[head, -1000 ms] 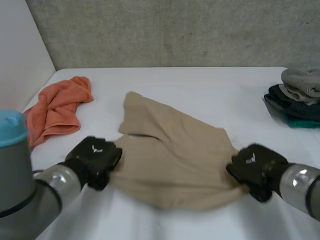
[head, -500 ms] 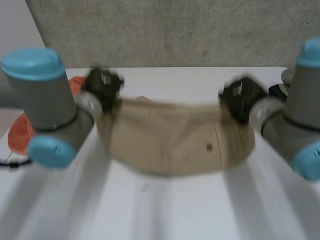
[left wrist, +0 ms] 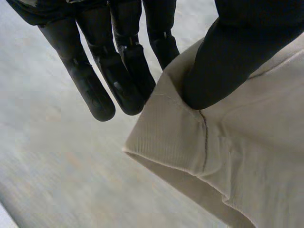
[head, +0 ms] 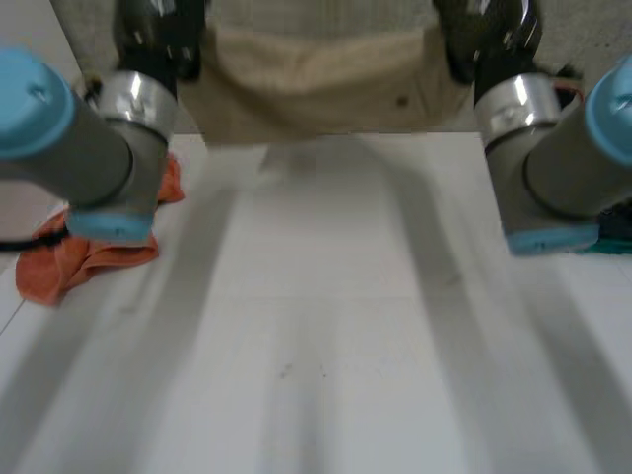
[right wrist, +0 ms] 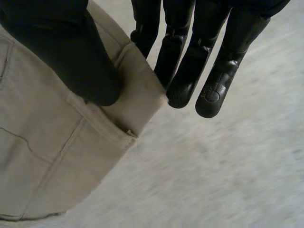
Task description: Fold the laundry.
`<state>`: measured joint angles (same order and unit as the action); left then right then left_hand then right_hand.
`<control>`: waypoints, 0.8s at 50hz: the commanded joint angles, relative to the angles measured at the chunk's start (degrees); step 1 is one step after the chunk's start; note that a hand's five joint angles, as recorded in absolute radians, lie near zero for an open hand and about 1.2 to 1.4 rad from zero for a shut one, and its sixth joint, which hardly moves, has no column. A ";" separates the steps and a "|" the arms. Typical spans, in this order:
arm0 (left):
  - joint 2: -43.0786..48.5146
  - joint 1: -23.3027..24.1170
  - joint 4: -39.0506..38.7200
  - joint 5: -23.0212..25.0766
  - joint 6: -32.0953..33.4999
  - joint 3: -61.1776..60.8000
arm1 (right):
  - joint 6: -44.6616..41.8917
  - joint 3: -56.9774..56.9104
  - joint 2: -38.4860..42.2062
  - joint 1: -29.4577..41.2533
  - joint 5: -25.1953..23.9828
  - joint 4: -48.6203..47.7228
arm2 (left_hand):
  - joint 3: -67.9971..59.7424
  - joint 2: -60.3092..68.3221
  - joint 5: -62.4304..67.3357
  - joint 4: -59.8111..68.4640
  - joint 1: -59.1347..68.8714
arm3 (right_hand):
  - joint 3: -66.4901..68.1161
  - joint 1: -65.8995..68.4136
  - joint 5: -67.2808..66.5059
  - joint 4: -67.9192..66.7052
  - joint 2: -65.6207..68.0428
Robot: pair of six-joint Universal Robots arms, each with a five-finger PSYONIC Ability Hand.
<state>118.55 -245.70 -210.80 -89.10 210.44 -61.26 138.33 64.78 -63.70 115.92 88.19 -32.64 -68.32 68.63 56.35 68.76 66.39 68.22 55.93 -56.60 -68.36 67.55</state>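
My left hand [head: 158, 35] and right hand [head: 492, 30], each pinching a corner, have lifted the beige garment [head: 316, 84] off the table [head: 316, 326], ready for spreading.

On my left arm's feed I see the black robotic left hand [left wrist: 118, 66] pinching one corner of the beige ribbed fabric garment [left wrist: 247, 161]. The thumb [left wrist: 228, 61] presses down on the hemmed edge, clamping it against the fingers [left wrist: 97, 102], whose straight tips stick out just beside the corner. A stitched seam [left wrist: 205, 142] runs down from under the thumb. Behind it all lies a mottled grey surface [left wrist: 52, 166].
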 commanded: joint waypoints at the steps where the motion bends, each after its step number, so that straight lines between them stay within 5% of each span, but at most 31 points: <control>1: 0.71 1.09 1.79 0.24 -0.11 -20.98 | -0.34 12.30 6.74 0.09 -0.38 10.92 | -11.68 11.37 13.65 11.24 13.61 | 11.78 24.07 -13.40 -11.64 12.45; 9: -0.25 3.12 11.01 0.24 0.32 -31.55 | 0.01 19.59 6.13 -0.52 -0.73 26.21 | -11.68 11.37 13.65 11.24 13.61 | 11.78 24.07 -13.40 -11.64 12.45; 21: -10.96 3.91 30.00 0.33 0.15 -38.85 | -0.78 30.58 -5.81 -0.69 -2.40 44.05 | -11.68 11.37 13.65 11.24 13.61 | 11.78 24.07 -13.40 -11.64 12.45; 23: -11.41 4.17 30.18 0.33 0.15 -39.29 | -0.17 30.85 -6.70 -0.70 -3.02 44.95 | -11.68 11.37 13.65 11.24 13.61 | -2.70 9.59 1.08 2.84 -2.03; 25: -11.59 4.43 30.18 0.33 0.06 -39.55 | 0.71 31.02 -8.36 -0.96 -4.59 44.16 | -11.68 11.37 13.65 11.24 13.61 | -31.39 -19.09 29.77 31.52 -30.72; 29: -11.59 4.96 29.74 0.33 0.06 -38.94 | 5.26 31.46 -10.39 -3.50 -5.39 40.48 | -11.68 11.37 13.65 11.24 13.61 | -48.18 -35.89 46.56 48.32 -47.51; 40: -10.89 4.79 27.46 0.24 -0.20 -33.32 | 16.27 31.02 -11.10 -9.40 -7.32 38.27 | -11.68 11.37 13.65 11.24 13.61 | -47.21 -34.92 45.59 47.34 -46.54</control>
<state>107.06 -240.65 -181.70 -88.81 210.35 -98.01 151.17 95.91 -75.01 108.77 81.88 5.85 -68.36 68.66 56.35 68.94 66.39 20.43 18.21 -10.15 -19.98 21.13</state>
